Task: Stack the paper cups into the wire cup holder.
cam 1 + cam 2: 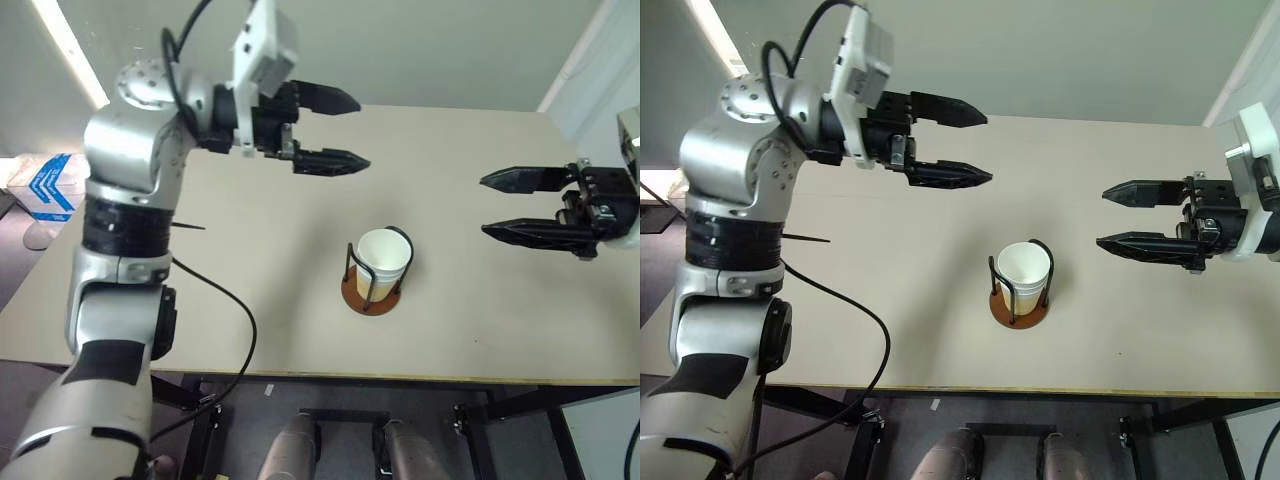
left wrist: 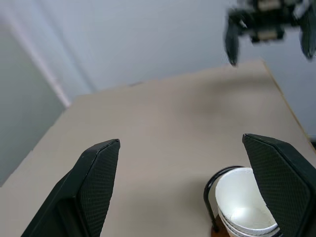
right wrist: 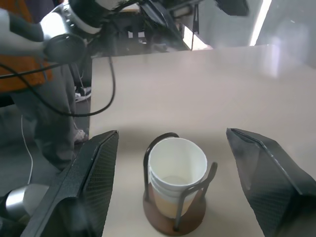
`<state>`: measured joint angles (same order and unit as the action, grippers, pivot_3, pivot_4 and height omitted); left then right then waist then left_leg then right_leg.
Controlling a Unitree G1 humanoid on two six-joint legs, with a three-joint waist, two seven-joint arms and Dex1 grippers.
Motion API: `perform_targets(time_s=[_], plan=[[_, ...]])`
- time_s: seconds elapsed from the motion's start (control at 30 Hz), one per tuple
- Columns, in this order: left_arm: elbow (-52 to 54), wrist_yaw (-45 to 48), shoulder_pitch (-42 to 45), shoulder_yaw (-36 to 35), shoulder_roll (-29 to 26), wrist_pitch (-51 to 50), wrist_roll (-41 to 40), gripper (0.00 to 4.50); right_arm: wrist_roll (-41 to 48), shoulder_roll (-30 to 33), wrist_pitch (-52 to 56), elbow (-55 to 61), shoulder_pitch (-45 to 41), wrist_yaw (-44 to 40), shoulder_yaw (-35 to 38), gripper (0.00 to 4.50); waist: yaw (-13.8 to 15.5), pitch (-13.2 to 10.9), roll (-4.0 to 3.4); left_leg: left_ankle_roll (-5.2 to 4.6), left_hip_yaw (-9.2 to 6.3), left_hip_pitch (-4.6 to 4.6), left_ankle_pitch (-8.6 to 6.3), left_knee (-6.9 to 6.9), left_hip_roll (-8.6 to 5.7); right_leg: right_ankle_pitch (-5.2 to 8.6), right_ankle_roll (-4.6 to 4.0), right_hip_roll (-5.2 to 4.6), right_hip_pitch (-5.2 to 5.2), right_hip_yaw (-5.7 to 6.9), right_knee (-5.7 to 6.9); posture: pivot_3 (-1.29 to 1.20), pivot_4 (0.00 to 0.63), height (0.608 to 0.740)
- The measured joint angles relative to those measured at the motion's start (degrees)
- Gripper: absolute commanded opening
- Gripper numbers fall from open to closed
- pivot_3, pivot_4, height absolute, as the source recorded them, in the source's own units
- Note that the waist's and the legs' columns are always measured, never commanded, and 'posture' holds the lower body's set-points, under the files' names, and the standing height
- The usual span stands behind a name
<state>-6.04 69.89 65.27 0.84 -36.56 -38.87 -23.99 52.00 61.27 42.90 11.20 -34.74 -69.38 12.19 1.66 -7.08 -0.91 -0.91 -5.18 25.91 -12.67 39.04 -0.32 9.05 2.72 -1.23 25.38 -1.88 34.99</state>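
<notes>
Two empty jaws gaping, left gripper [image 1: 347, 130], right gripper [image 1: 498, 206], nested tapered paper cups [image 1: 382, 262] in wire cup holder [image 1: 371, 292]

Both arms up, grippers facing each other.
Left gripper [image 1: 340, 130] at 11 o'clock, jaws wide, empty; right gripper [image 1: 500, 205] at 3 o'clock, jaws apart, empty.

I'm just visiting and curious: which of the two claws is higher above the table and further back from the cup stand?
The left gripper, on the silver arm. It hangs raised toward the table's far side, while the right gripper sits lower, level beside the wire stand with the cups. Both are open and empty.
</notes>
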Motion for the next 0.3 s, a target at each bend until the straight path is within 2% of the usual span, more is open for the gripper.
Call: perform_targets(time_s=[0.1,0.3], plan=[[4.85,-5.68,-6.11,-4.83,-1.23,-2.63,-1.42,4.35,-1.92,-1.48,0.02,-2.37,-0.24,1.27,-0.52,3.70,0.08,0.00,0.00,0.48,0.00,-0.04,0.30,0.01,0.00,-0.01,-0.10,0.00,-0.04,0.01,0.00,0.00,0.150,0.740],[8.73,-19.94,-16.22,-12.98,-1.01,-0.86,-0.37,4.35,-7.86,-2.56,-0.25,-8.68,0.52,4.17,-1.47,3.70,0.15,0.00,0.00,0.29,-0.02,-0.20,0.26,-0.08,0.00,-0.08,-0.46,-0.01,-0.12,0.00,0.04,0.00,0.150,0.740]])
